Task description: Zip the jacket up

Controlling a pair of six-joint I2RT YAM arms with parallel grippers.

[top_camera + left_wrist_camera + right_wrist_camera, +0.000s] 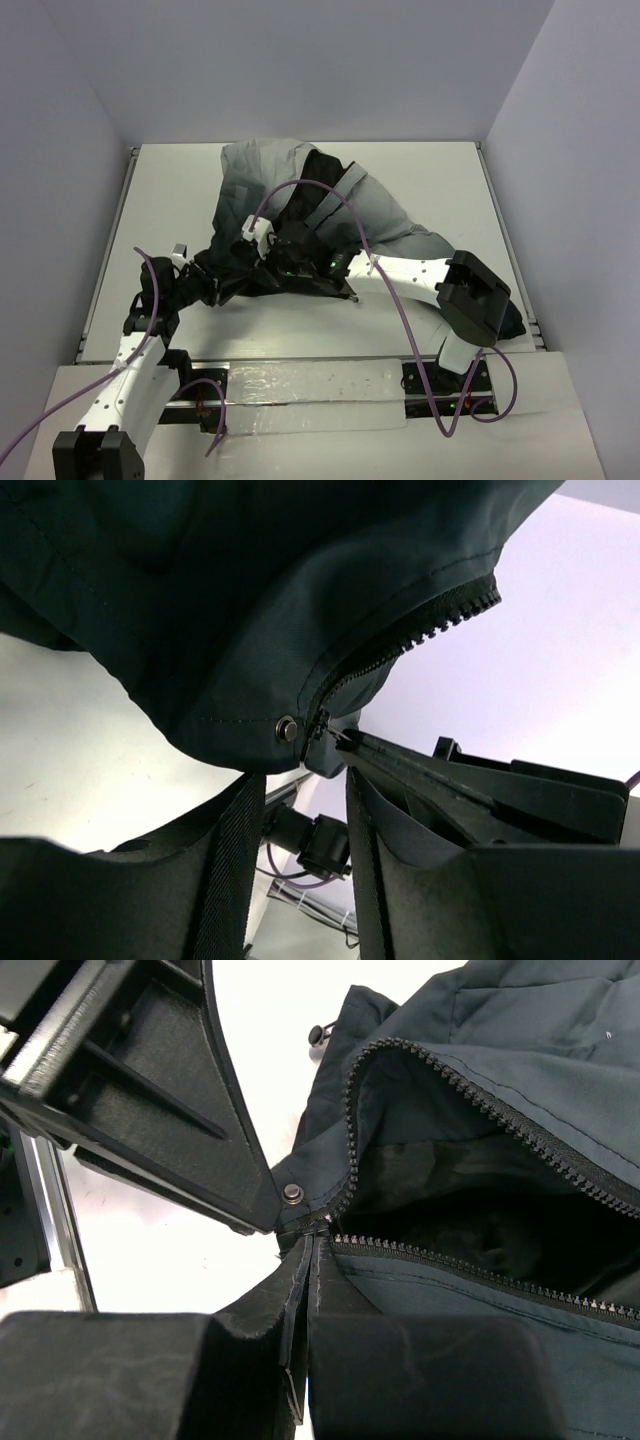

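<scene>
The jacket (300,190) lies bunched at mid-table, light grey at the back and dark at the front. Its zipper (480,1110) is open, and both tooth rows spread from the hem corner by a metal snap (292,1193), showing black lining (470,1210). My right gripper (312,1245) is shut on the zipper's bottom end at that corner; in the top view it (240,268) reaches in from the right. My left gripper (305,780) is open, its fingertips just under the same corner and snap (287,727). It (212,285) faces the right gripper.
The white table (450,190) is walled at the back and both sides. The right arm's forearm (400,275) crosses over the jacket's front edge, and its elbow (478,295) sits over a sleeve end at the right. A purple cable (340,205) arcs over the jacket.
</scene>
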